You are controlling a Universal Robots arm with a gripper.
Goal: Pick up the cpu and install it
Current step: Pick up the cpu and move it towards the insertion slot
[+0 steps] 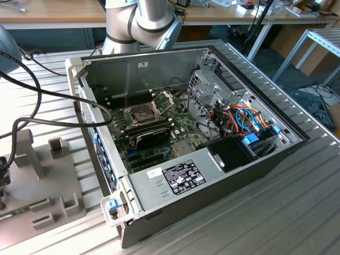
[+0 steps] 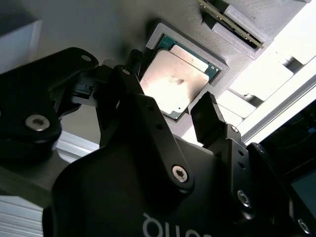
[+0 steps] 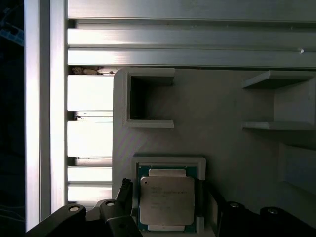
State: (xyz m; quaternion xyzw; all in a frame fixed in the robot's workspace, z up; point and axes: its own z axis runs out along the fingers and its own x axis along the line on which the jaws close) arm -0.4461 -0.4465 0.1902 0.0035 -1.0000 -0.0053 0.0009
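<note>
In the exterior view, an open computer case point(image 1: 159, 71) lies on the slatted metal table point(image 1: 297, 212). Its motherboard point(image 1: 180, 130) faces up, so the socket point(image 1: 142, 114) can be reached from above. The socket's hinged frame point(image 1: 166, 98) stands raised, leaving the seat bare to take a chip. At the exterior view's left, just beside the case, is a grey moulded fixture point(image 1: 48, 175). The arm point(image 1: 143, 18) rises at the far side of the table.

In the first wrist view, the cpu point(image 3: 167, 202) lies flat, metal top up, in a shallow walled nest point(image 3: 170, 162) of that grey fixture. The nest probably keeps it square for a repeatable grasp. The gripper point(image 3: 165, 197) hangs directly over it, one dark finger on each side.

In the second wrist view, the fingers point(image 2: 210, 116) straddle the nest with the jaws parted wider than the chip. The cpu's point(image 2: 177, 84) bright lid shows between them. The gripper point(image 2: 170, 94) has hold of nothing that I can make out. The angle is steep, though, so I cannot tell whether a pad already brushes an edge. The chip looks fully seated and not yet lifted.
</note>
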